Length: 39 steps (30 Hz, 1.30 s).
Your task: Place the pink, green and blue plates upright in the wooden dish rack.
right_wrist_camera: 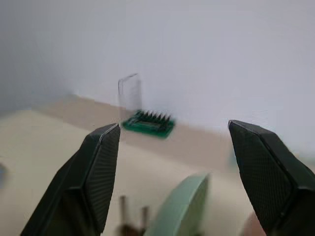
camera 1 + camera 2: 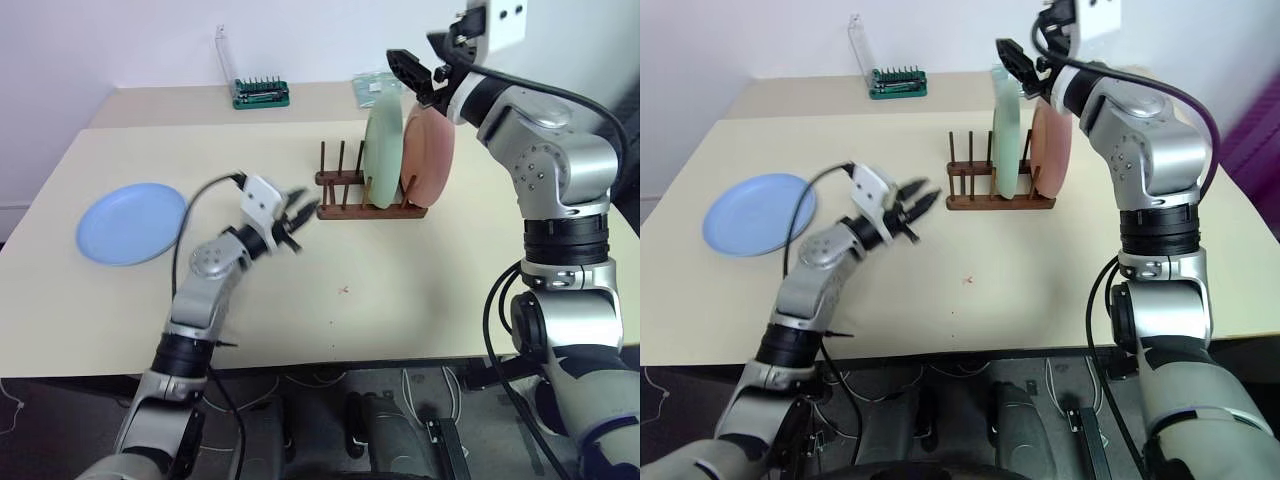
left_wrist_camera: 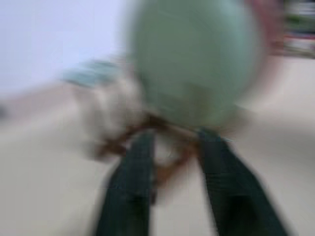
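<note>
Bright even light; blurred left-wrist view.

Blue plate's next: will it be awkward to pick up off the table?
Probably. The blue plate lies flat on the table, so its shallow rim gives little to grip. It looks like light, stiff plastic, so it may slide when nudged.

Matt plastic plates (image 2: 383, 152) stand in a dark wooden rack (image 2: 345, 197) on a smooth table (image 2: 400, 300).

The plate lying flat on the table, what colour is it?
Light blue plate, clearest in the left eye view.
</note>
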Motion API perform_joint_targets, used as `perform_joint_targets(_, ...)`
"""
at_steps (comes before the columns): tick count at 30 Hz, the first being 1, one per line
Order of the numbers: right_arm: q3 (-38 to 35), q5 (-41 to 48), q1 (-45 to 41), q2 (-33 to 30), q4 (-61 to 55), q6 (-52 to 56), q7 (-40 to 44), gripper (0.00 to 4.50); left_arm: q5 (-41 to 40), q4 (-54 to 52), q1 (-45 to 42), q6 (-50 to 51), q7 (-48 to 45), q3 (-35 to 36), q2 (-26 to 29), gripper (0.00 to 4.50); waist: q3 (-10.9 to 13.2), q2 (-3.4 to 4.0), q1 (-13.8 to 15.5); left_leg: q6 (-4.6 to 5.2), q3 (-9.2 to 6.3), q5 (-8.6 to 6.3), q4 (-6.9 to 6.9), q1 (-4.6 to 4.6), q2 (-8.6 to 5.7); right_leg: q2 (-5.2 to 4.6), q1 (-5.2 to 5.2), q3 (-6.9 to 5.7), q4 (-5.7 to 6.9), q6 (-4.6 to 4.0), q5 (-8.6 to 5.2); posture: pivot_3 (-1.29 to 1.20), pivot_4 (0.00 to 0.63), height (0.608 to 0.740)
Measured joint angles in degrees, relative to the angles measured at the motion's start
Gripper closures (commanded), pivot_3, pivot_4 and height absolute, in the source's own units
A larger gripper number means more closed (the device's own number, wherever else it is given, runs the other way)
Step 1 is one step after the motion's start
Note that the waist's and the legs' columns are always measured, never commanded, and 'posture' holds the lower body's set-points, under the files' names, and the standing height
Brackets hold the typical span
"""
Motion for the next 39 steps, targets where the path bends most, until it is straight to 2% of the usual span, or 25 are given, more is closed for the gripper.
perform_joint_targets(2, 4.41, -2.4, 2.41, -0.54, -5.34, -3.61, 5.7, 0.92, 3.14, 1.47, -2.41, 1.73, 11.55, 5.78, -0.04, 1.61, 0.02, -0.04, -0.45, 0.03, 0.02, -0.01, -0.16, 0.1, 0.06, 0.11, -0.02, 0.06, -0.01, -0.01, 0.0, 0.0, 0.15, 0.73)
perform_joint_targets(5, 9.28, -3.37, 6.18, 1.47, -10.76, -5.2, 10.62, 0.92, 2.45, -1.1, -3.6, 8.94, 29.17, 19.49, -2.22, 1.61, 0.01, -0.08, -0.47, 0.02, -0.01, 0.0, -0.35, 0.2, 0.14, 0.15, -0.05, 0.06, 0.08, -0.08, -0.01, 0.0, 0.15, 0.73)
perform_joint_targets(7, 9.62, -3.55, 7.6, 2.81, -11.46, -5.14, 11.1, 0.92, 2.22, -4.79, -1.67, 14.45, 34.59, 24.83, -2.08, 1.61, 0.02, -0.08, -0.07, -0.06, 0.01, 0.05, -0.37, 0.19, 0.11, 0.15, -0.08, 0.04, 0.1, -0.16, 0.04, 0.0, 0.15, 0.73)
perform_joint_targets(12, 9.56, -4.12, 8.46, 5.21, -12.29, -5.09, 12.27, 0.92, -2.03, -11.78, 2.31, 31.71, 41.18, 34.85, -4.76, 1.61, 0.12, -0.5, 1.58, -0.2, -0.03, 0.11, -0.12, 0.09, 0.08, -0.03, 0.04, -0.1, 0.04, -0.2, 0.02, 0.0, 0.15, 0.73)
perform_joint_targets(20, 9.57, -5.39, 8.78, 6.24, -12.39, -5.19, 14.26, 0.92, -9.42, -11.68, 3.15, 40.2, 44.31, 44.36, -6.81, 1.61, 0.11, -0.73, 1.68, -0.22, -0.05, 0.09, -0.07, 0.05, 0.06, -0.17, 0.14, -0.2, -0.14, -0.42, 0.01, 0.0, 0.15, 0.73)
perform_joint_targets(23, 9.57, -6.62, 9.8, 6.24, -12.39, -5.25, 14.34, 0.92, -11.81, -9.64, 1.72, 39.59, 45.6, 47.23, -7.16, 2.41, 0.11, -0.76, 1.64, -0.22, -0.03, 0.09, -0.07, 0.07, 0.06, -0.16, 0.15, -0.2, -0.13, -0.41, 0.01, 0.0, 0.15, 0.73)
perform_joint_targets(24, 9.57, -6.94, 10.15, 6.24, -12.4, -5.25, 14.34, 0.92, -12.41, -9.21, 1.34, 39.15, 45.96, 47.94, -7.19, 2.88, 0.11, -0.76, 1.63, -0.22, -0.03, 0.09, -0.07, 0.07, 0.06, -0.16, 0.14, -0.2, -0.13, -0.41, 0.0, 0.0, 0.15, 0.73)
perform_joint_targets(27, 9.56, -7.63, 10.75, 6.32, -12.5, -5.2, 14.33, 0.92, -13.56, -8.24, 1.23, 37.48, 46.6, 48.27, -7.42, 4.33, 0.11, -0.76, 1.61, -0.22, -0.02, 0.09, -0.08, 0.06, 0.06, -0.16, 0.14, -0.2, -0.13, -0.42, 0.01, 0.0, 0.15, 0.73)
perform_joint_targets(31, 9.56, -9.08, 11.2, 6.26, -14.02, -5.45, 14.35, 0.92, -14.41, -7.53, -0.49, 35.48, 44.58, 45.99, -6.81, 4.43, 0.12, -0.79, 1.78, -0.23, -0.02, 0.08, -0.06, 0.05, 0.04, -0.18, 0.16, -0.21, -0.14, -0.4, 0.01, 0.0, 0.15, 0.73)
perform_joint_targets(34, 10.19, -11.74, 11.21, 6.03, -14.31, -8.18, 14.81, 0.92, -14.54, -7.4, -1.95, 31.93, 39.85, 40.1, -6.57, 4.43, 0.17, -0.94, 1.77, -0.35, -0.04, 0.01, -0.06, -0.02, 0.04, -0.18, 0.15, -0.26, -0.23, -0.43, 0.02, 0.0, 0.15, 0.73)
perform_joint_targets(37, 13.32, -16.5, 11.33, 5.45, -13.5, -13.86, 16.1, 0.07, -14.16, -10.45, -5.29, 29.08, 35.96, 32.28, -6.52, 4.5, 0.18, -0.97, 1.65, -0.33, -0.01, 0.02, -0.12, -0.06, 0.04, -0.16, 0.14, -0.25, -0.34, -0.45, 0.06, 0.0, 0.15, 0.73)
perform_joint_targets(39, 17.23, -21.67, 11.33, 5.37, -11.43, -19.62, 16.27, 0.03, -13.65, -13.5, -8.19, 28.33, 35.13, 27.17, -6.65, 4.5, 0.18, -0.97, 1.57, -0.23, 0.01, 0.09, -0.19, -0.05, 0.0, -0.15, 0.16, -0.24, -0.42, -0.4, 0.08, 0.0, 0.15, 0.73)
